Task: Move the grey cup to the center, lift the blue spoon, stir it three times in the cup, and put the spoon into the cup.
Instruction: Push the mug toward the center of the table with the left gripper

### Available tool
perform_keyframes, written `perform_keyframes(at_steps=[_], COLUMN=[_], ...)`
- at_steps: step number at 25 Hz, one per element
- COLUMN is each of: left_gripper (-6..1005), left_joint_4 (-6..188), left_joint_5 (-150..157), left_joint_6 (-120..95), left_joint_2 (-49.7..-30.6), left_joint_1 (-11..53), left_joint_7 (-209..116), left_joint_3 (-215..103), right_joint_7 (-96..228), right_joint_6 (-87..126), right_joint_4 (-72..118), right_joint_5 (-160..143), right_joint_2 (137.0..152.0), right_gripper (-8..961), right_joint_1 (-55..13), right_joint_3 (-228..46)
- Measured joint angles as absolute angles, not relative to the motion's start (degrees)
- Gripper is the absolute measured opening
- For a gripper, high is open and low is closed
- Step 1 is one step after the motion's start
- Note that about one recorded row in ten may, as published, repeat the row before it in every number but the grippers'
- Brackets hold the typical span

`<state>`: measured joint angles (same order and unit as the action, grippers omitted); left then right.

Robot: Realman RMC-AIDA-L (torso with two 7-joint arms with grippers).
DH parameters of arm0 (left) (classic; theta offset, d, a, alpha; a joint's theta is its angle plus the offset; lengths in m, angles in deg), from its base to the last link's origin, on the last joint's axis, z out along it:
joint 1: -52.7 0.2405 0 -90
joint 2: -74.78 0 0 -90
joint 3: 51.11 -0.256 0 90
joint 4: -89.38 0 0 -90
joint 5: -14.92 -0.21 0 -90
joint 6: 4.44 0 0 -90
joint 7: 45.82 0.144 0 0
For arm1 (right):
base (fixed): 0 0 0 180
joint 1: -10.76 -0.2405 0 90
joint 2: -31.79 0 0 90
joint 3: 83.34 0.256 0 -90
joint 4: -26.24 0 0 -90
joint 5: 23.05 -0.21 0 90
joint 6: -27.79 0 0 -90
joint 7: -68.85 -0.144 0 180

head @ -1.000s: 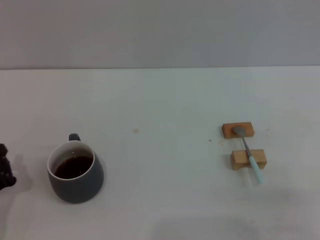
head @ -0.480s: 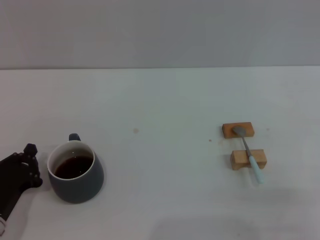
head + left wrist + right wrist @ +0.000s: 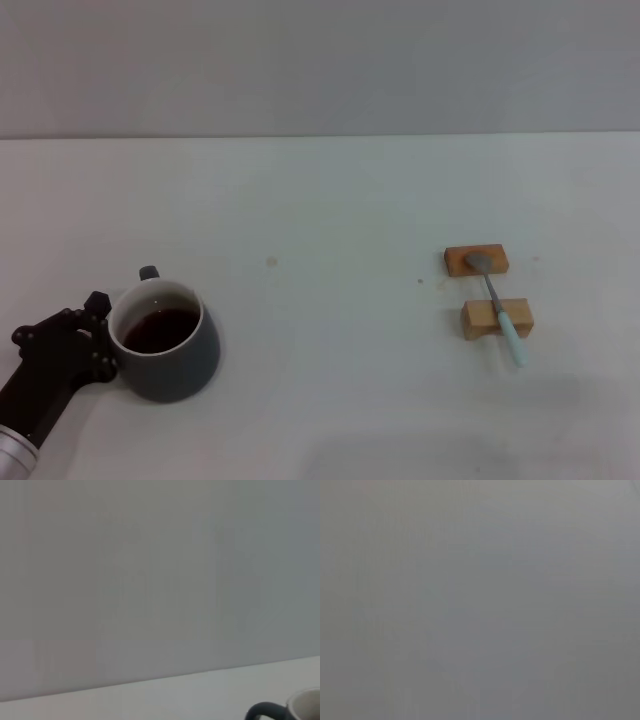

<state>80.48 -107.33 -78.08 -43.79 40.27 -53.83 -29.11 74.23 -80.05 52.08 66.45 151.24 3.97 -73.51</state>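
Soft, even light from above — the cup (image 3: 165,340) and the blocks (image 3: 476,262) cast faint shadows. No glare; the wrist views look hazy, nearly featureless.

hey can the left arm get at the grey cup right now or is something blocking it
Probably yes. The left gripper is already against the near-left side of the grey cup, with nothing between them. The blue spoon and its wooden blocks sit far off on the robot's right side of the table.

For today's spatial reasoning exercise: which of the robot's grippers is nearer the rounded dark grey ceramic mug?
Left. The left gripper is against the rounded dark grey ceramic mug, on its left side; the right gripper is out of view.
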Motion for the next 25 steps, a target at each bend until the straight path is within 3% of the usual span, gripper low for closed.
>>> perform_keyframes(at_steps=[25], left_gripper=[6], left_joint_4=[77.76], left_joint_5=[-107.32], left_joint_6=[-78.42], left_joint_2=[-43.87], left_joint_1=[39.76], left_joint_7=[-53.81], left_joint_3=[-35.75], right_joint_7=[74.21], right_joint_6=[-80.15], right_joint_4=[52.34], right_joint_5=[66.60], right_joint_2=[151.24], right_gripper=[766], right_joint_1=[3.28], right_joint_3=[-74.10])
